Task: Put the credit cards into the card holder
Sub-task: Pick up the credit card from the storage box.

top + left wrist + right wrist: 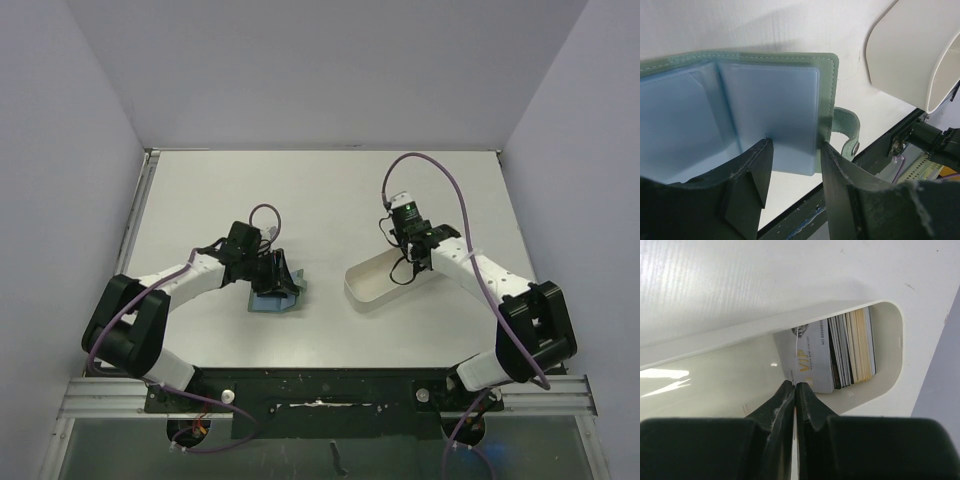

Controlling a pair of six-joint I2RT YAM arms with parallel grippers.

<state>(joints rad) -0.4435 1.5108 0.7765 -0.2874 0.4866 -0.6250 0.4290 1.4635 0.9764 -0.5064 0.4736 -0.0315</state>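
The card holder (765, 100) lies opened on the table, grey-green outside and pale blue inside, and it also shows in the top view (272, 301). My left gripper (795, 142) stands over its right half, open, with both fingertips at the blue pocket page. The credit cards (850, 350) stand on edge as a stack inside the white tray (880, 385). My right gripper (796, 385) reaches into that tray and is shut on one thin pale card (797, 355), seen edge-on in front of a silvery VIP card. From above, the right gripper (405, 266) is at the tray's right part.
The white oval tray (362, 293) lies right of centre, tilted, about a hand's width from the card holder. The holder's strap with a metal snap (850, 131) sticks out to the right, toward the tray. Side walls close off the table.
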